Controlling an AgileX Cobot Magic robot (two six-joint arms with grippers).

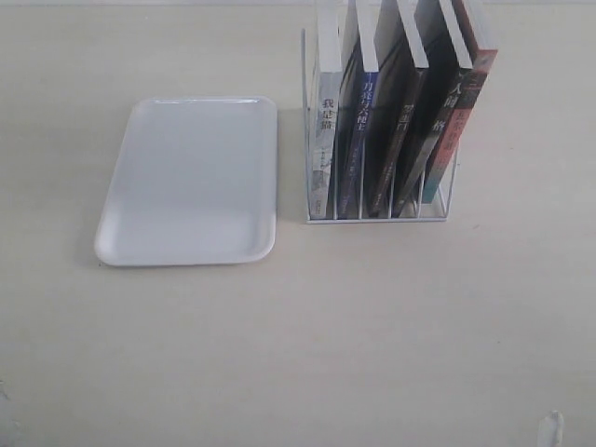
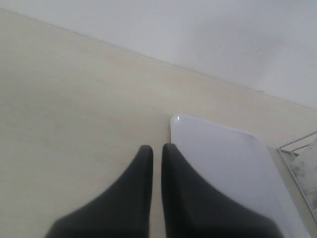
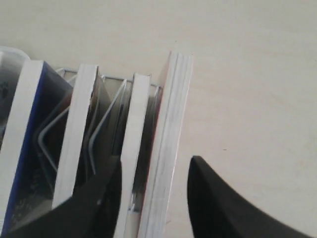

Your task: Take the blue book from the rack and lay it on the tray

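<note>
The blue book (image 1: 358, 130) stands upright in the second slot from the left of the white wire rack (image 1: 377, 216), blue spine facing out. In the right wrist view its white page edge and blue cover (image 3: 27, 148) show from above. My right gripper (image 3: 154, 166) is open above the rack's other end, its fingers straddling the two outermost books, well away from the blue one. The white tray (image 1: 186, 182) lies bare to the left of the rack. My left gripper (image 2: 157, 147) is shut with nothing in it, hovering by a corner of the tray (image 2: 223, 158). Neither gripper shows in the exterior view.
A white-spined book (image 1: 326, 140) fills the leftmost slot. Two black-spined books (image 1: 402, 140) and a red-and-teal-spined book (image 1: 466, 112) stand right of the blue one. A thick book's page block (image 3: 171, 148) lies between my right fingers. The rack's corner (image 2: 297, 146) shows past the tray.
</note>
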